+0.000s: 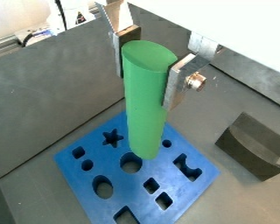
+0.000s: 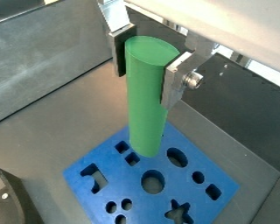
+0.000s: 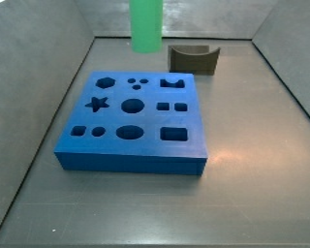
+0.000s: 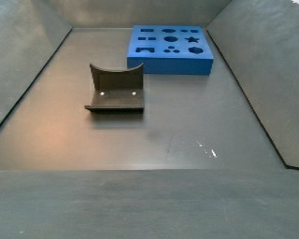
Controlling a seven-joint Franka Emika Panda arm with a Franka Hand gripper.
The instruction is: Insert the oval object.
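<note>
So the wrist cams are the only place the tool (image 1: pixel 147 72) actually shows up: in both wrist views its silver fingers (image 2: pixel 180 72) are clamped on the top end of the green oval piece (image 1: pixel 146 101), one plate on each side, pressed right against it, so it's clenched on the piece and not gaping at all. The piece hangs upright well above the blue block (image 1: pixel 136 173), lower end clear of it, hovering over the block's cutouts. In a side view you only get the lower part of the green piece (image 3: pixel 144 24) poking in at 12 o'clock, no tool visible, and it sits up behind the far edge of the block (image 3: pixel 132 126). In a side view from across the desk (image 4: pixel 152 140) there's no piece and no tool at all, just the block (image 4: pixel 171 49) far off at 12 o'clock and the fixture (image 4: pixel 116 90) near the middle, close to the block. The block's cutouts are all empty as far as the views show: a star hole (image 3: pixel 98 103), round ones, square ones, small ovals. The fixture (image 3: pixel 193 59) sits just past the block's 1 o'clock corner, nothing on it.
</note>
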